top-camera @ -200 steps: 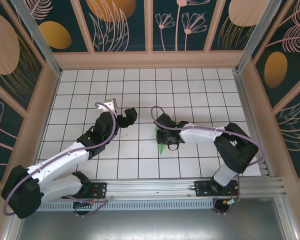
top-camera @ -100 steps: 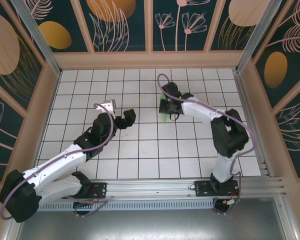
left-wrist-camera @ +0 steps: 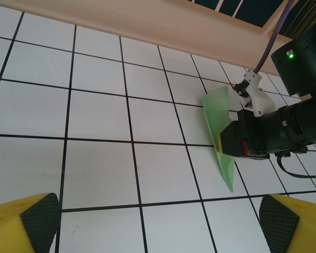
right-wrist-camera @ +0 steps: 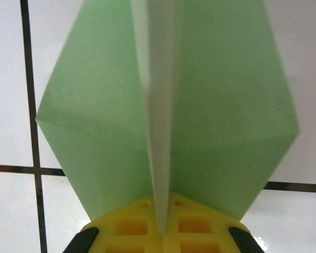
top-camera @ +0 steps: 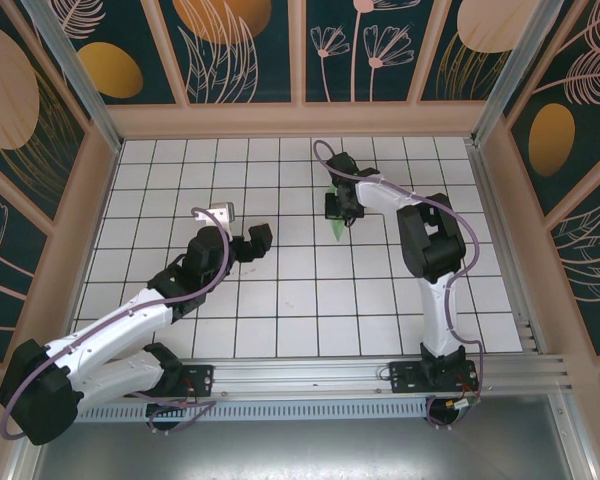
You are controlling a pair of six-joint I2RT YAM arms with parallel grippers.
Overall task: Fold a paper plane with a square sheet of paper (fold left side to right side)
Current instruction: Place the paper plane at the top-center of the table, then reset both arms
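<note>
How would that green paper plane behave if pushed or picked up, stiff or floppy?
Probably floppy at the wings: the paper plane is thin sheet, stiffened only along its centre crease. Likely very light, since the right gripper holds it by pinching its middle. A push would probably slide or crumple it.

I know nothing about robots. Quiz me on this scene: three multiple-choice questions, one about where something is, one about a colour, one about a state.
1. Where is the paper plane?
A) pinched in the right gripper
B) lying loose, untouched
C) crumpled in a bin

2. What colour are the gripper fingers?
A) red
B) yellow
C) blue

3. How is the left gripper?
A) shut on paper
B) open, holding nothing
C) shut, empty

Answers:
1 A: the right wrist view shows its fingers closed on the green folds.
2 B: both wrist views show yellow.
3 B: its fingers stand far apart, with bare tiles between.
</note>
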